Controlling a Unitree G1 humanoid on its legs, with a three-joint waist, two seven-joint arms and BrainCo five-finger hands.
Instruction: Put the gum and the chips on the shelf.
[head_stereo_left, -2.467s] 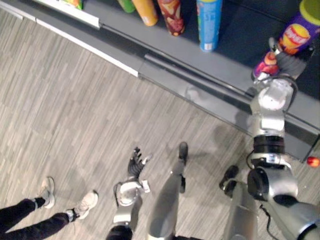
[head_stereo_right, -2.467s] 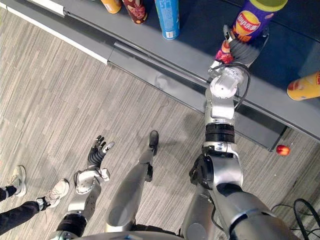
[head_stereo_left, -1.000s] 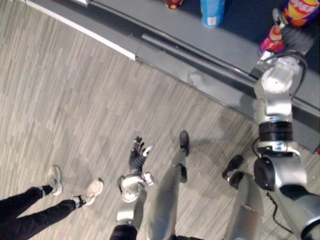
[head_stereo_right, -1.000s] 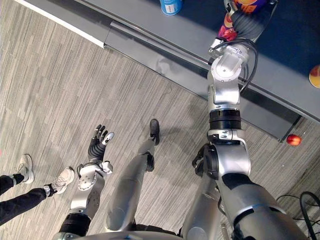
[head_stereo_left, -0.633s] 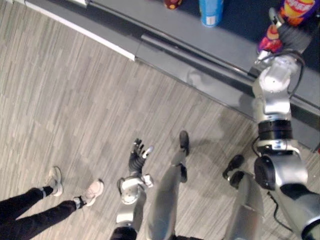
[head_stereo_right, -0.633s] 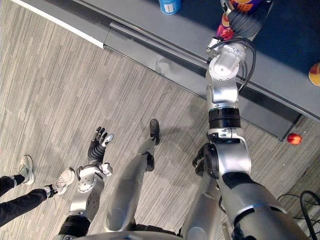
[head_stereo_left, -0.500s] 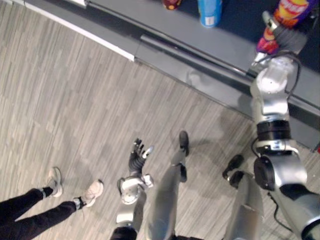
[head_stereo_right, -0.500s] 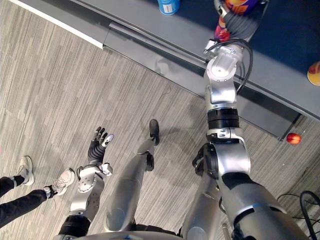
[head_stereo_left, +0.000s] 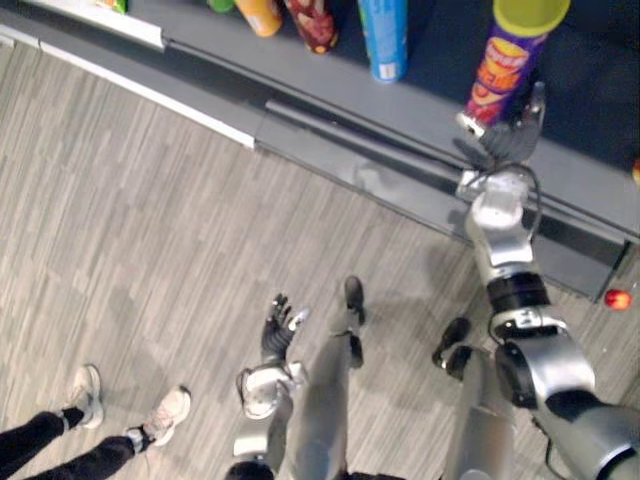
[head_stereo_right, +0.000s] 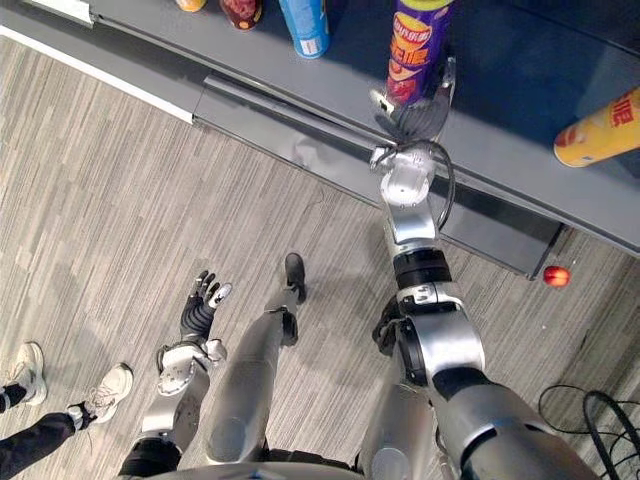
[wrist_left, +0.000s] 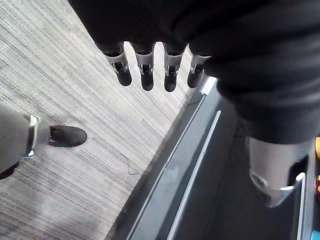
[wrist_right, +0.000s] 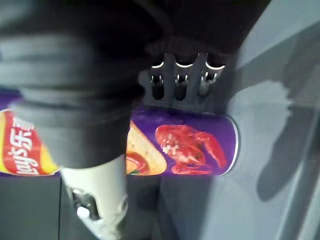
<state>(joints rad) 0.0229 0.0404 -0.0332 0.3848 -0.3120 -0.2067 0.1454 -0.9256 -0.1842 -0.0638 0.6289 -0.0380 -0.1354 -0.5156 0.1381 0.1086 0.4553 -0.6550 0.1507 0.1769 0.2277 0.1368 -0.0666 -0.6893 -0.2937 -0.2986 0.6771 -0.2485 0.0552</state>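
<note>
Chips can (head_stereo_left: 510, 62) upright on dark shelf (head_stereo_left: 430, 100), to right of blue can (head_stereo_left: 383, 38). Judged light, stiff-walled yet crushable under hard squeeze; smooth sleeve likely slippery. Best taken round mid-body, thumb opposing fingers; tipping risk if nudged near lid. Right hand (head_stereo_left: 508, 135) just beside can's lower part, fingers (wrist_right: 180, 82) straight and spread, thumb apart, holding nothing; contact with can not determinable. Arm stretched forward over shelf edge, palm toward can. Left hand (head_stereo_left: 277, 325) low at side, fingers relaxed, empty.
</note>
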